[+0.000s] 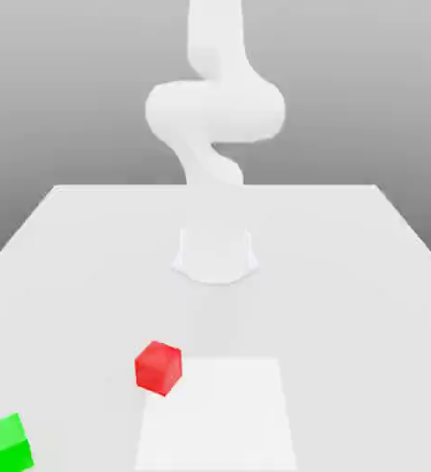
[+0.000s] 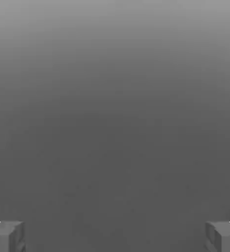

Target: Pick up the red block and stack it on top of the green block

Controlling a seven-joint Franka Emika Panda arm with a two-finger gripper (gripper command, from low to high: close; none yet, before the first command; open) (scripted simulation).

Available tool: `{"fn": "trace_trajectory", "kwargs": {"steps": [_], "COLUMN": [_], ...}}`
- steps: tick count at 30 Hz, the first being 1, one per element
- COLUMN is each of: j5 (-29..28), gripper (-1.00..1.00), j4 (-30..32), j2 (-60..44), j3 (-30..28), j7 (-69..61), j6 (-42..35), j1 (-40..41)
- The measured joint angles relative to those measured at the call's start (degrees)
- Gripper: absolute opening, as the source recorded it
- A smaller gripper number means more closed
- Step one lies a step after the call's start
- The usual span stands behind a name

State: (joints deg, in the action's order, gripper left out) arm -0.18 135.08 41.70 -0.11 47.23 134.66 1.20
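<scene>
The red block (image 1: pixel 158 367) rests on the white table (image 1: pixel 348 277), toward the front and a little to the exterior view's left of centre. The green block (image 1: pixel 5 443) sits apart from it at the front corner on the exterior view's left. The arm (image 1: pixel 215 111) rises from its base (image 1: pixel 215 254) at the middle of the table and leaves the picture upward. In the hand view my gripper (image 2: pixel 115 238) is open, its grey fingertips (image 2: pixel 9 236) wide apart with only plain grey background between them.
A brighter white rectangular patch (image 1: pixel 215 415) lies on the table at the front, just to the exterior view's right of the red block. The table's far edge (image 1: pixel 215 187) runs behind the arm base.
</scene>
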Motion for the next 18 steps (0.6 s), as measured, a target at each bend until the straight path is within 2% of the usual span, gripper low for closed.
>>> {"fn": "trace_trajectory", "kwargs": {"steps": [18], "j5": [-0.3], "gripper": [0.0], "j4": [27.4], "j2": [-38.6], "j3": [-3.3], "j7": [11.3], "j6": [26.1], "j1": [8.7]}}
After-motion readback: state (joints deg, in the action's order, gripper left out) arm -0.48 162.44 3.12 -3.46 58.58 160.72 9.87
